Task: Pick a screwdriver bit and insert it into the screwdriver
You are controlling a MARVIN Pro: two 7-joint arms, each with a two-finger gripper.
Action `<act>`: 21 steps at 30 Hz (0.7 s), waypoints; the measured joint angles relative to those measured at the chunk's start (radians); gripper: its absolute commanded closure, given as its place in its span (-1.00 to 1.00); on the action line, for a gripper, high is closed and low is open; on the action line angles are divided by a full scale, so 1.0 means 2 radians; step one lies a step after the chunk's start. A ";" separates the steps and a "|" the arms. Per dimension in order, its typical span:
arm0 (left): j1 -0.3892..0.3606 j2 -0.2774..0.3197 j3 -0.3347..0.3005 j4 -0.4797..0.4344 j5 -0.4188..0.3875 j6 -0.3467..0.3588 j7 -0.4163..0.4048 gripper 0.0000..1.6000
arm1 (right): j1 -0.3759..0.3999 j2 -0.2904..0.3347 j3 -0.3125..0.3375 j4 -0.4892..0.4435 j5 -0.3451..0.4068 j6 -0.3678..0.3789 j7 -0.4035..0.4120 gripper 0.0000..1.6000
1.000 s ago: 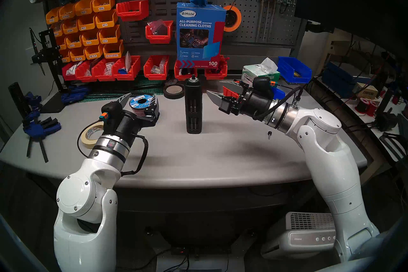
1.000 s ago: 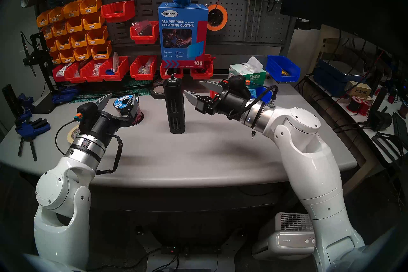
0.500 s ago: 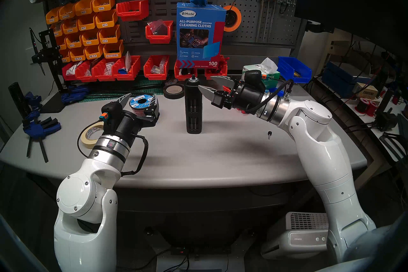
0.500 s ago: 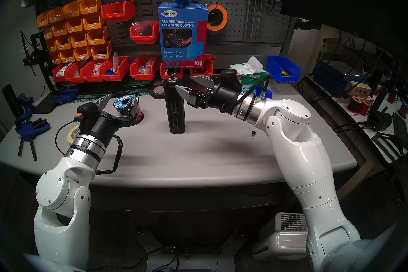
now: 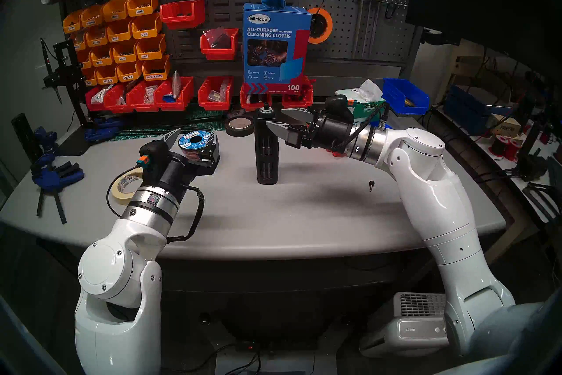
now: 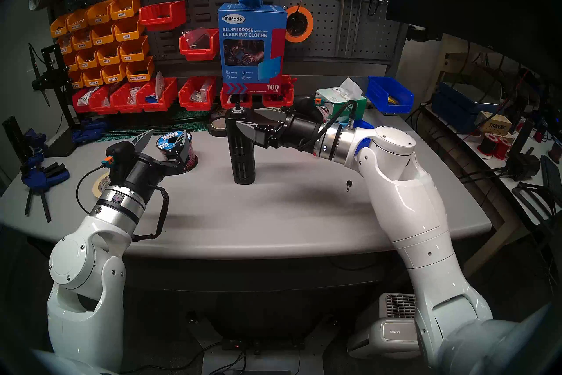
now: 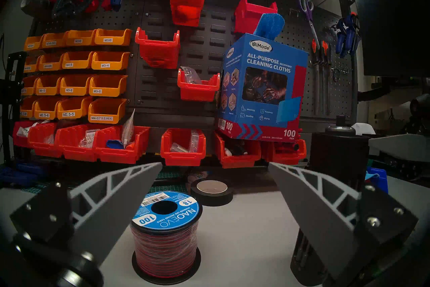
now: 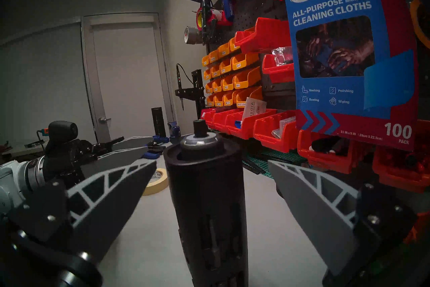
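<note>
Grey workbench (image 5: 304, 213), early stage: screwdriver (image 5: 267, 149) stands upright mid-table, right gripper (image 5: 278, 118) spread wide around its top without gripping, left gripper (image 5: 194, 134) apart, idle; loose bit (image 5: 371, 185) unpicked.

The screwdriver (image 5: 267, 146) is a matte black cylinder standing upright near the middle of the grey table, with vertical side slots showing silver bits and a silver ring and small black tip at its top. A small loose bit (image 5: 371, 185) with a black head lies on the table to its right, well apart.
</note>
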 measured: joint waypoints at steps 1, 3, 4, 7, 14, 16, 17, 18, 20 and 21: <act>0.000 0.000 0.000 0.000 0.000 0.000 0.000 -1.00 | 0.005 -0.002 -0.001 0.005 -0.003 0.002 0.004 -1.00; 0.000 -0.001 0.000 0.000 0.000 0.000 -0.001 -1.00 | 0.011 -0.005 -0.002 0.012 -0.006 0.004 0.009 -1.00; 0.000 -0.001 0.000 0.000 0.000 0.000 -0.001 -1.00 | 0.016 -0.007 -0.003 0.017 -0.008 0.006 0.014 -1.00; 0.000 -0.001 -0.001 0.000 0.001 0.000 -0.001 -1.00 | 0.028 -0.012 -0.005 0.029 -0.014 0.011 0.026 -1.00; 0.000 -0.003 -0.001 0.000 0.002 0.000 -0.003 -1.00 | 0.055 -0.021 -0.011 0.059 -0.024 0.022 0.057 -1.00; 0.000 -0.003 -0.001 0.000 0.002 0.000 -0.003 -1.00 | 0.062 -0.023 -0.014 0.067 -0.026 0.025 0.065 -1.00; 0.000 -0.004 -0.001 0.000 0.002 0.000 -0.003 -1.00 | 0.066 -0.024 -0.016 0.072 -0.028 0.026 0.069 -1.00; 0.000 -0.004 -0.001 0.000 0.002 0.000 -0.003 -1.00 | 0.071 -0.026 -0.019 0.078 -0.029 0.027 0.074 -1.00; 0.000 -0.004 -0.001 0.000 0.002 0.000 -0.004 -1.00 | 0.078 -0.027 -0.023 0.087 -0.031 0.028 0.082 -1.00; 0.000 -0.004 -0.001 0.000 0.002 0.000 -0.004 -1.00 | 0.081 -0.028 -0.026 0.090 -0.031 0.028 0.085 -1.00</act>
